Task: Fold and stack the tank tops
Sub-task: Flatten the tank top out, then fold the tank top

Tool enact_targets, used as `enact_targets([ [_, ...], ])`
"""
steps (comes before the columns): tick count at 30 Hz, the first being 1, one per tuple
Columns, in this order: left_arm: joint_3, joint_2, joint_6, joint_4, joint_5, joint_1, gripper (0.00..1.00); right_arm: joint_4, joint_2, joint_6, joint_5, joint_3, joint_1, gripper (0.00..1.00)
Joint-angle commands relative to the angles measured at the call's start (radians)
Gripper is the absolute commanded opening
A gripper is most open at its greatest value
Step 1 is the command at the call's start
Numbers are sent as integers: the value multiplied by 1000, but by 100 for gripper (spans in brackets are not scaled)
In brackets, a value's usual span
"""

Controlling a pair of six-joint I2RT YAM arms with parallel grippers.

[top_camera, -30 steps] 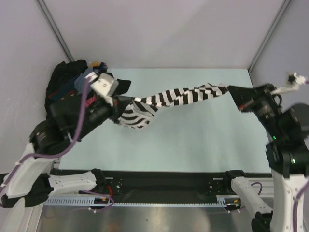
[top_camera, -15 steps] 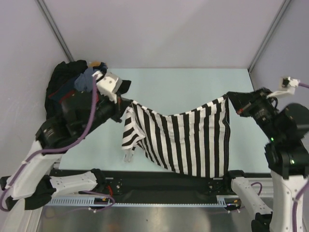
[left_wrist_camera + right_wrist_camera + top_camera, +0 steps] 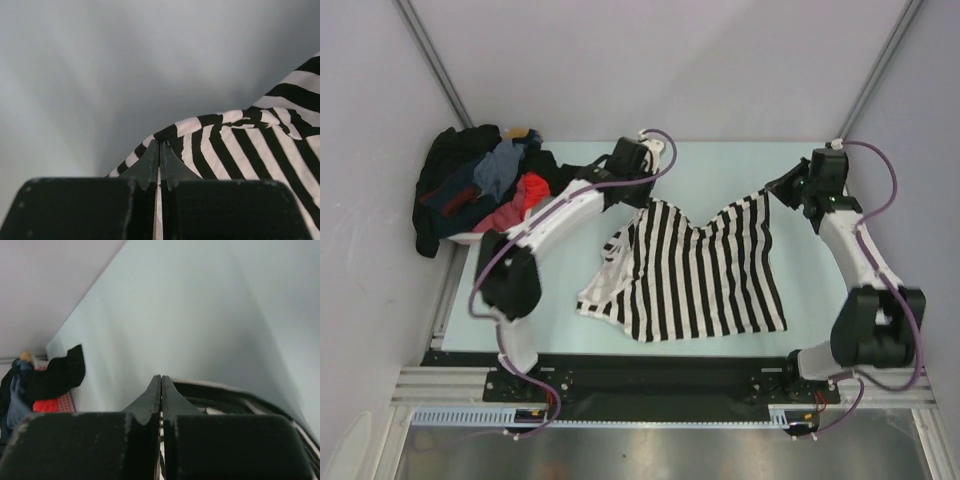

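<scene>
The black-and-white striped tank top (image 3: pixel 705 275) lies spread over the pale table, stripes running front to back, its near left hem bunched and folded. Its two far corners are lifted. My left gripper (image 3: pixel 642 198) is shut on the far left corner, and in the left wrist view its tips (image 3: pixel 160 145) pinch the striped cloth (image 3: pixel 240 145). My right gripper (image 3: pixel 775 192) is shut on the far right corner; the right wrist view shows its tips (image 3: pixel 161 379) closed over the striped edge (image 3: pixel 225 392). Other dark tops sit in a heap (image 3: pixel 470 185) at the far left.
A pale pink basket (image 3: pixel 470 238) at the far left corner holds the heap of black, blue and red clothes, also seen in the right wrist view as a dark pile (image 3: pixel 50 380). Grey walls enclose the table (image 3: pixel 720 165) behind and on both sides.
Both arms have reached out to the far side of the table. The striped top, first stretched tight and then hanging towards the near edge, now lies spread on the table.
</scene>
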Motion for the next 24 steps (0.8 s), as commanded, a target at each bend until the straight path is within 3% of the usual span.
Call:
enact_targets([
  [1, 199, 172, 11, 65, 44, 43, 0, 194, 161, 50, 43, 80, -47, 0],
  [4, 493, 357, 22, -37, 25, 72, 1, 255, 336, 56, 23, 178, -59, 0],
  [8, 700, 522, 46, -84, 4, 98, 0, 314, 512, 70, -8, 304, -70, 0],
  [14, 681, 583, 82, 28, 14, 130, 0, 341, 712, 79, -38, 494, -91, 0],
  [24, 683, 637, 140, 67, 27, 124, 3, 430, 757, 93, -110, 452, -126, 0],
])
